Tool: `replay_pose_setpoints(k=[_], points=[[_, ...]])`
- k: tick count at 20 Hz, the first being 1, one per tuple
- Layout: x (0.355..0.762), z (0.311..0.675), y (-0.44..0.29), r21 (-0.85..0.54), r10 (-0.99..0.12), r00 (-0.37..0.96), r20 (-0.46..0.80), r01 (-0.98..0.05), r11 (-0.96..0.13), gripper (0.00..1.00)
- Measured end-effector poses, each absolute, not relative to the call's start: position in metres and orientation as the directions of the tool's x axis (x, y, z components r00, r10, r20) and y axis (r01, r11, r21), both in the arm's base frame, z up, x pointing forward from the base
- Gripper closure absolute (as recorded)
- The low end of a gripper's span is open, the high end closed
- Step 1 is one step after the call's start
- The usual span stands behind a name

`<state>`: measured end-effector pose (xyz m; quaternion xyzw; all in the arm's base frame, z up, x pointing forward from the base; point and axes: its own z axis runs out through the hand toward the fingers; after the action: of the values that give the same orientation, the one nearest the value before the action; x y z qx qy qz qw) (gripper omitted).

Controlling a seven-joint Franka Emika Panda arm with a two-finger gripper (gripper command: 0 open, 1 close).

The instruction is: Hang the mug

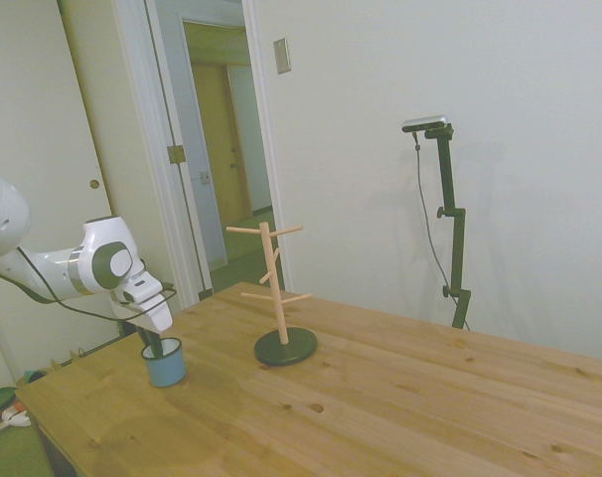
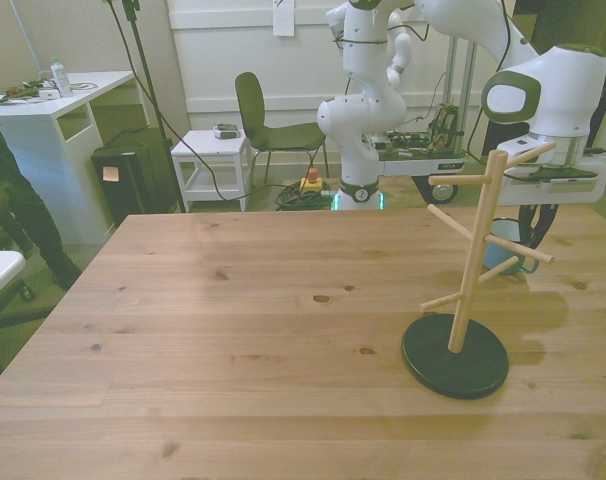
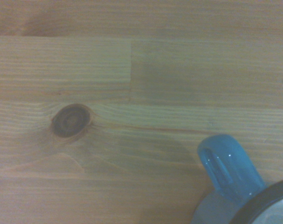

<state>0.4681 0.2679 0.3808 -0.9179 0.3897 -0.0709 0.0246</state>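
The mug (image 1: 165, 363) is standing upright on the tabletop (image 1: 400, 397), near the corner where the arm is reaching in, and well apart from the wooden peg stand (image 1: 281, 298). In the side view the gripper (image 1: 152, 345) is hanging directly over the mug, with its dark fingers dipping down at the rim; whether the jaws are apart or clamped on the mug wall I cannot tell, since the mug and the white wrist housing are hiding the tips. In the front view the mug (image 2: 515, 264) is showing light blue behind the stand (image 2: 463, 300) (only a little of it is covered by the pegs), toward the front view's right. The wrist view is showing the loop handle (image 3: 228, 165) and part of the dark rim from above, with the handle pointing out over bare wood and a dark knot (image 3: 70, 120) lying nearby.
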Motion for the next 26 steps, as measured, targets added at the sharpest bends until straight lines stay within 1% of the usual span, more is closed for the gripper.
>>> replay_pose_setpoints(k=[6,8,11,16,20,26], points=[[0.469,0.381,0.266,-0.100,-0.722,0.682,0.116,-0.715,-0.692,1.00],[0.472,0.384,0.263,-0.118,-0.744,0.657,0.122,-0.734,-0.668,1.00],[0.480,0.401,0.247,-0.173,-0.792,0.600,0.111,-0.773,-0.610,1.00],[0.490,0.432,0.210,-0.238,-0.861,0.505,0.060,-0.830,-0.504,1.00],[0.500,0.455,0.187,-0.272,-0.873,0.485,0.047,-0.835,-0.478,1.00],[0.513,0.484,0.184,-0.288,-0.875,0.482,0.049,-0.832,-0.475,1.00]])
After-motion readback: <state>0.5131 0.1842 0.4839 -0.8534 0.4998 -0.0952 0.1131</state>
